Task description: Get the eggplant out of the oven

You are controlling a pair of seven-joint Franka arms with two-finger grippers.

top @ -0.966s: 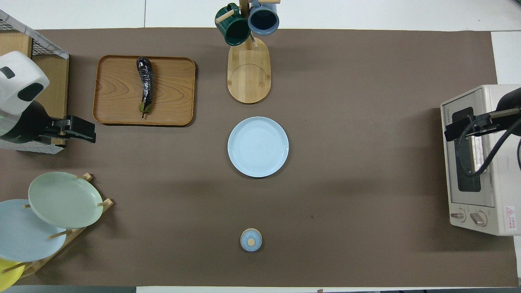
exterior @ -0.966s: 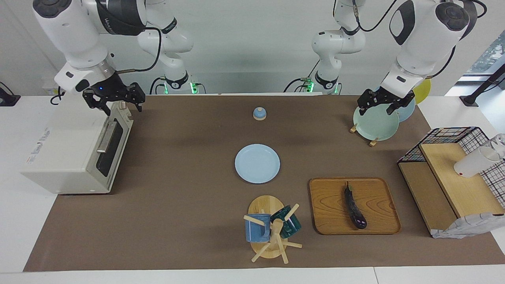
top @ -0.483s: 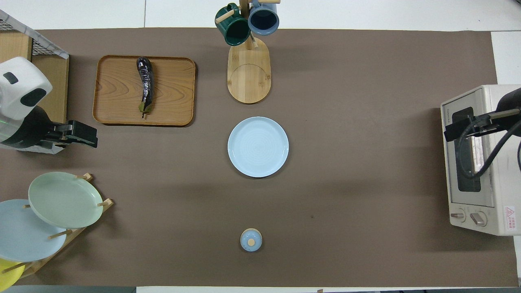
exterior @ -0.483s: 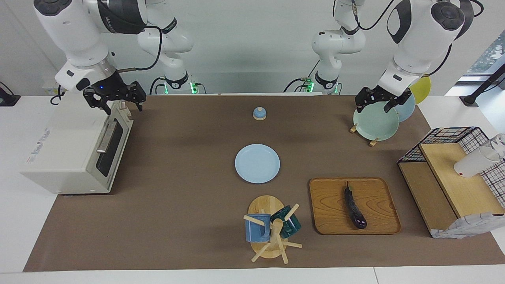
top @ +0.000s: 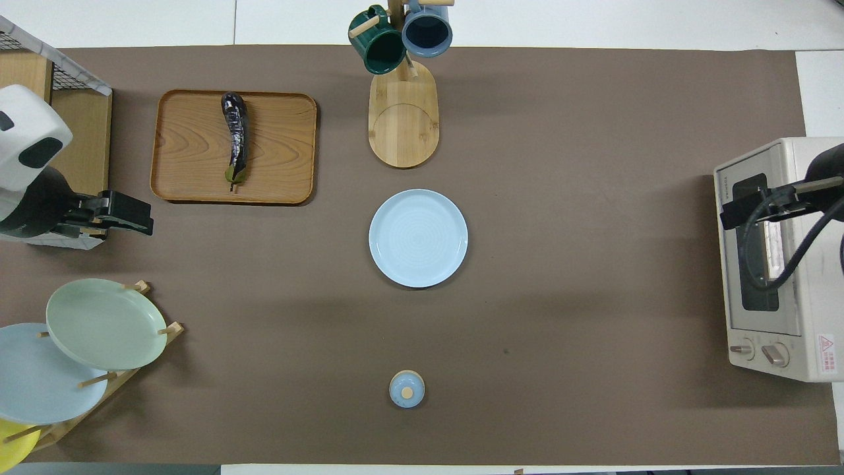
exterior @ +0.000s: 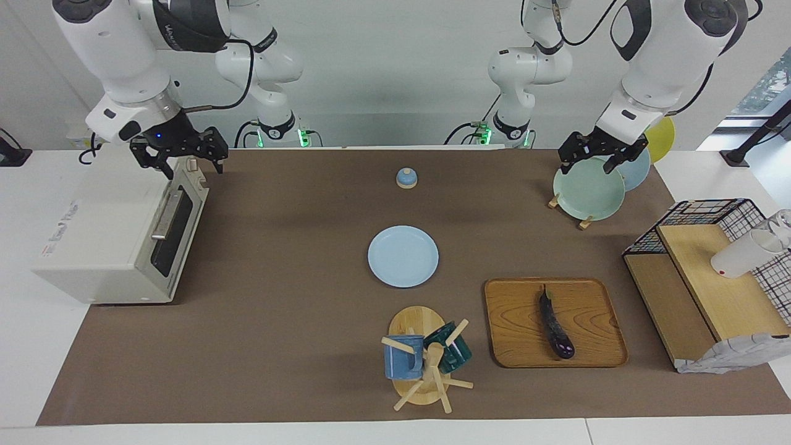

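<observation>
The dark purple eggplant (exterior: pixel 555 327) lies on a wooden tray (exterior: pixel 593 321), toward the left arm's end of the table; it also shows in the overhead view (top: pixel 235 135). The cream-white oven (exterior: pixel 105 241) stands at the right arm's end with its dark glass door shut, and shows in the overhead view (top: pixel 791 264) as well. My right gripper (exterior: pixel 182 164) is open and empty over the oven's top front edge (top: pixel 742 211). My left gripper (exterior: pixel 590 162) is open and empty in the air beside the plate rack (top: pixel 135 221).
A light blue plate (exterior: pixel 403 256) lies mid-table. A mug tree (exterior: pixel 423 361) stands beside the tray. A plate rack holds a green plate (exterior: pixel 587 193). A small blue knob (exterior: pixel 406 178) sits near the robots. A wire-and-wood rack (exterior: pixel 710 278) holds a white cup.
My left gripper has risen slightly beside the plate rack. The right gripper, eggplant and oven have not moved.
</observation>
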